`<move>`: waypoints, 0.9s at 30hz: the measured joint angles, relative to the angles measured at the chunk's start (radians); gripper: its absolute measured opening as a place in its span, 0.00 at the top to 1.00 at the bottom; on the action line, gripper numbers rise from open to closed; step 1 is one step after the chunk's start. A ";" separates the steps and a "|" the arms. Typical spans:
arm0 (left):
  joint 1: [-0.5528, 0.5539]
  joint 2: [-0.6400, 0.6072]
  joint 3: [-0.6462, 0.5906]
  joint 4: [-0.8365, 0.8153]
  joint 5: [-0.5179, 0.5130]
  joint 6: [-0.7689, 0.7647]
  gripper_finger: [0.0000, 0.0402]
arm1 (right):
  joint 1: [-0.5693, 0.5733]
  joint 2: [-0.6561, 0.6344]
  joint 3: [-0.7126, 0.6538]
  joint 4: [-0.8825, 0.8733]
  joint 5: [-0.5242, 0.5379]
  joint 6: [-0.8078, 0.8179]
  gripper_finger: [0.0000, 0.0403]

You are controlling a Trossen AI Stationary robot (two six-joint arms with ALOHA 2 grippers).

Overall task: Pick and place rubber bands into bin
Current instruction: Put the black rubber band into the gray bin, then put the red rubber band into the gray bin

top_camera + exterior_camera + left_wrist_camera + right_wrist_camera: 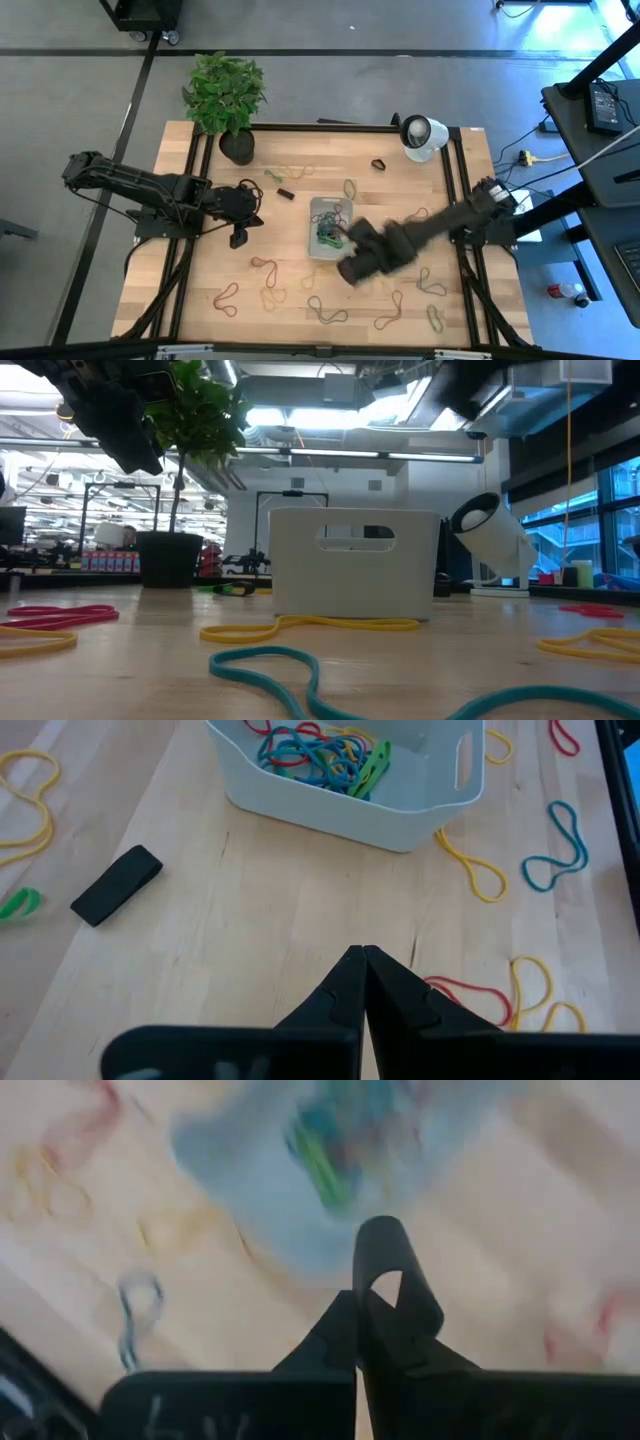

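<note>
High view: bin [312, 222] sitting mid-table, loose rubber bands [330, 312] lying around it; right gripper [352, 233] hovering at its edge, left gripper [240, 238] waiting well apart.

Left wrist: fingers pressing together, empty.

Right wrist: fingers pinching a dark band [392, 1265].

Nothing readable anywhere here, honestly. No labels, brand names, numbers or signs come through on any object, and the faint marks on the wrist housings are too smeared to make out.
</note>
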 joint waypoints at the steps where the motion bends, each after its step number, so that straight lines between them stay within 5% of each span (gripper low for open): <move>1: 0.000 0.000 0.000 0.000 0.000 0.000 0.99 | -0.040 0.000 -0.007 0.043 0.004 -0.064 1.00; 11: 0.000 0.000 0.000 0.000 0.000 0.000 0.98 | -0.295 0.072 -0.096 0.339 -0.025 -0.418 0.97; 27: 0.000 0.000 0.000 0.000 -0.039 0.000 0.96 | -0.326 0.229 -0.104 0.352 -0.139 -0.424 0.81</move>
